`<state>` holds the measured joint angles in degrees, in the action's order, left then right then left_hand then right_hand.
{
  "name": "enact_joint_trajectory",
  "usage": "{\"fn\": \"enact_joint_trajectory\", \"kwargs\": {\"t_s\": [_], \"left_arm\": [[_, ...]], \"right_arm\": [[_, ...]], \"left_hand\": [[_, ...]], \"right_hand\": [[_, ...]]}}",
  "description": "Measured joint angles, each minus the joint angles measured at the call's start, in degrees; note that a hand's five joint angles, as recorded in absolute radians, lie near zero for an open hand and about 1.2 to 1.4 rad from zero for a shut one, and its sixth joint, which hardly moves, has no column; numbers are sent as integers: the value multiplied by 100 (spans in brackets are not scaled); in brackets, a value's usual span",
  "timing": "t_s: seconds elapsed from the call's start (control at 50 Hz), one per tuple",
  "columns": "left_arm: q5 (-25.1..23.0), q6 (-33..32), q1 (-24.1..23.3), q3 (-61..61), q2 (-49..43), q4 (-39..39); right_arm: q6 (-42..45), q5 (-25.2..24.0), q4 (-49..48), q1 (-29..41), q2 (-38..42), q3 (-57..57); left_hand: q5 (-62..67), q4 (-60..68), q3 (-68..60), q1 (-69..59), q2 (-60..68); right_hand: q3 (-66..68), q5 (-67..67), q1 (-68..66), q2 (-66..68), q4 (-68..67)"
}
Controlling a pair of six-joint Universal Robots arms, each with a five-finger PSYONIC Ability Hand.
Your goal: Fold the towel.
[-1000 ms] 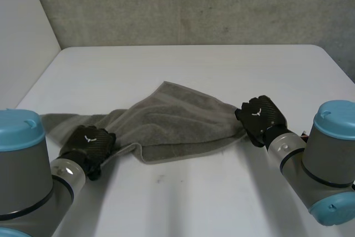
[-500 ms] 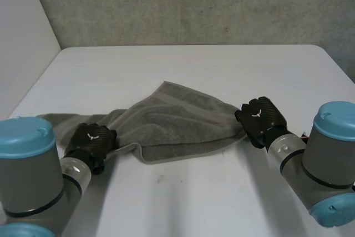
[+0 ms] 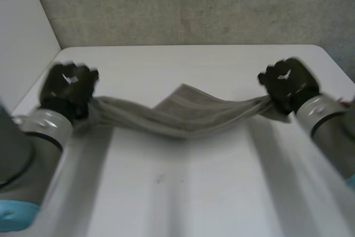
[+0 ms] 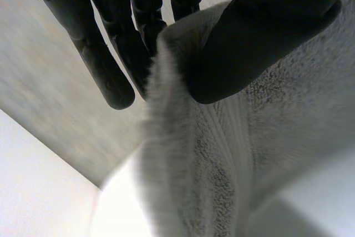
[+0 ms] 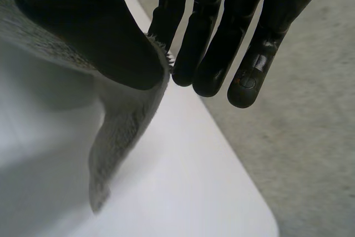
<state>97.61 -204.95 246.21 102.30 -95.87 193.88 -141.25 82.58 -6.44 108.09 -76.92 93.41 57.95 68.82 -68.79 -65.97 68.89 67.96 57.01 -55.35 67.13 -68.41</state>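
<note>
towel (image 3: pixel 183 117) spanning the table (image 3: pixel 188 192) crosswise, open surface nearer and beyond

1. The head view sits behind and between the arms, looking down on the white table (image 3: pixel 183 192).
2. The wrist views look very closely along the left hand (image 4: pixel 105 54) and right hand (image 5: pixel 205 31).
3. All three share the towel (image 3: pixel 183 119).

Saw a white table (image 3: pixel 188 192) with a smooth matt top and rounded far corners, with a small dark smudge toward its near side. Found a rough, mottled grey wall (image 3: pixel 194 4) standing right behind the far edge. Noted a plain pale panel (image 3: pixel 22 20) rising along the left side and meeting the grey wall in a straight upright corner. Picked out the speckled grey wall (image 5: pixel 310 154) beyond the table's far edge in the right wrist view. Met soft, even light across the tabletop.
</note>
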Motion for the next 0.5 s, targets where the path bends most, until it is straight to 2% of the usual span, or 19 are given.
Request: {"fn": "enact_joint_trajectory", "kwargs": {"t_s": [0.1,0.2,0.28,0.36,0.46,0.5], "left_arm": [[-163,-116,80,-482,1023,-785],[-388,-158,440,-1205,1382,-1665],[-554,-162,809,-1623,1368,-2084],[-831,-161,1127,-1856,1137,-2343],[-1086,-158,1226,-1916,543,-2420],[-1182,-161,1217,-1958,38,-2420]], "right_arm": [[-6,-52,1508,-225,-778,-838],[15,-140,2777,-447,-1321,-1882],[116,-227,3272,-513,-1461,-2389],[385,-319,3564,-554,-1270,-2614],[718,-328,3662,-566,-692,-2590],[880,-320,3654,-551,-307,-2558]], "left_hand": [[66,69,-65,-73,69],[66,85,-81,-84,81],[66,89,-84,-84,83],[133,90,-84,-202,84],[146,91,-84,-221,84],[146,91,-84,-221,84]], "right_hand": [[0,1,-1,32,0],[-1,2,0,44,0],[0,2,0,44,0],[0,2,0,44,0],[-1,2,0,44,0],[0,2,-1,44,0]]}}
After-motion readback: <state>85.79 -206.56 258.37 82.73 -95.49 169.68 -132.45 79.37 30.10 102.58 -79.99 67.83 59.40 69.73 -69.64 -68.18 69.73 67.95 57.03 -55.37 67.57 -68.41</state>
